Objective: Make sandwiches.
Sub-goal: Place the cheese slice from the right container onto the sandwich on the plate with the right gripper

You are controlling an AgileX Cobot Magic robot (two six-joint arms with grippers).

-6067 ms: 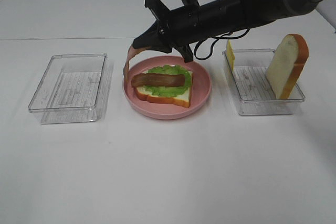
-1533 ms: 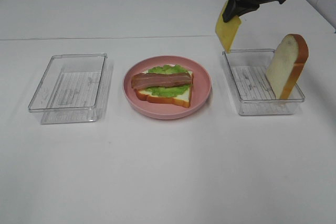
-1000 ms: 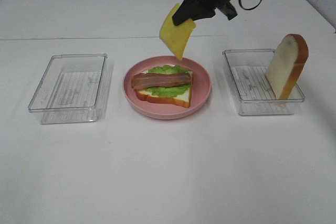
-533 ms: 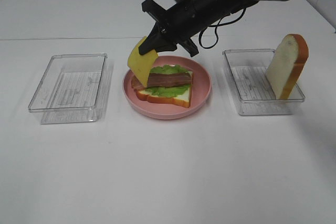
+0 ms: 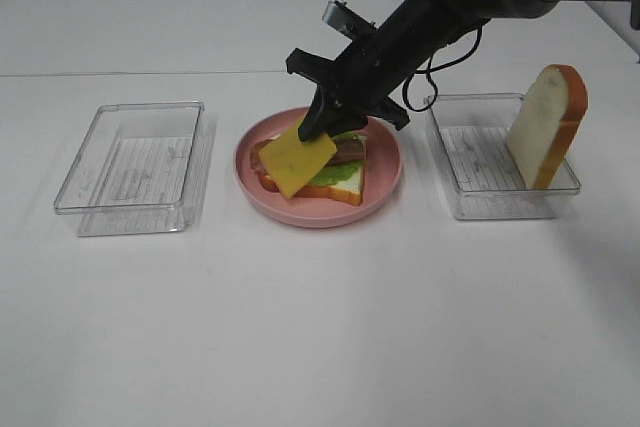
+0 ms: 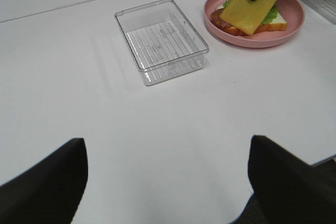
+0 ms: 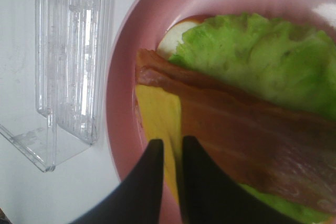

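The right gripper (image 5: pixel 322 119) pinches the upper corner of the yellow cheese slice (image 5: pixel 297 160) between nearly closed fingers. The slice tilts corner-down, draped over the bacon strips (image 7: pixel 252 140), lettuce leaf (image 7: pixel 262 56) and bread slice (image 5: pixel 330 187) on the pink plate (image 5: pixel 385 172). Bacon runs left-right. "PIPER" marks the arm. The left gripper (image 6: pixel 165 182) stands wide, empty.

Plate (image 5: pixel 385 179): round, pink, near the middle of the counter, between the two trays.
Left tray (image 5: pixel 130 169): clear plastic, rectangular, ribbed floor, apart from the plate.
Right tray (image 5: pixel 480 182): clear plastic, rectangular, ribbed floor, just beside the plate, on the side opposite the left tray.
Counter (image 5: pixel 320 327): white, with a faint seam line running across behind the trays.
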